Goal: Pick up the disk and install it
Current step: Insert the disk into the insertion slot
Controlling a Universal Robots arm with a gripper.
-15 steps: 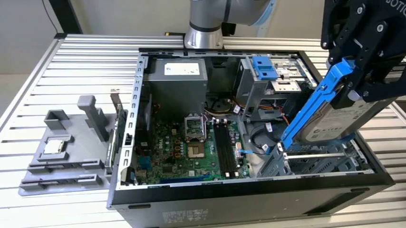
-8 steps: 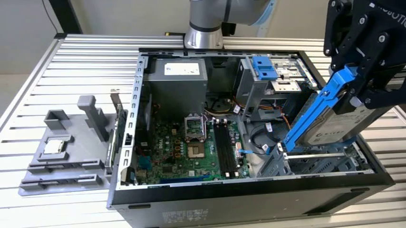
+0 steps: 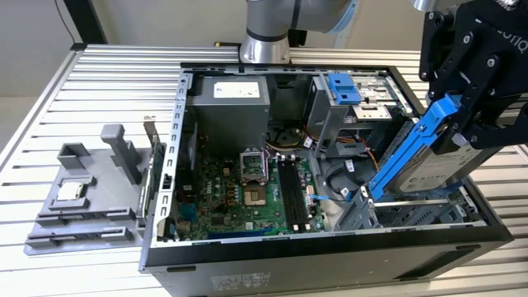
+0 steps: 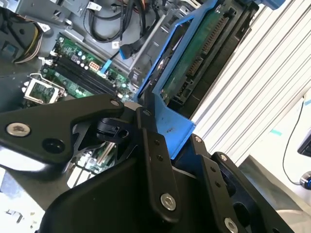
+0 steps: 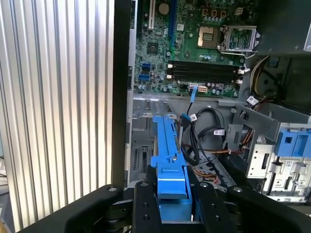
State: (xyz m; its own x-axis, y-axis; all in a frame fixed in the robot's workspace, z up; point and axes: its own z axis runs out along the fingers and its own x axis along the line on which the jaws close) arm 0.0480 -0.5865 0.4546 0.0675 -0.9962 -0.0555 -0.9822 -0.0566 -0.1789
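Grip confirmed: the tool [image 3: 464, 127] is clenched on the disk [image 3: 433, 170], taking it by the upper end of its blue rail bracket [image 3: 412, 145]. The disk hangs tilted, off the desk [image 3: 99, 80], its lower end reaching into the open computer case [image 3: 330, 253] at the exterior view's right, over the grey drive bay [image 3: 412, 213]; contact with the bay cannot be told. In the first wrist view the bracket stands edge-on between the black fingers [image 5: 146, 208]. The motherboard [image 3: 239, 192] lies exposed mid-case. A grey fixture [image 3: 83, 210] bearing a small square chip [image 3: 70, 190] sits on the desk beside the case
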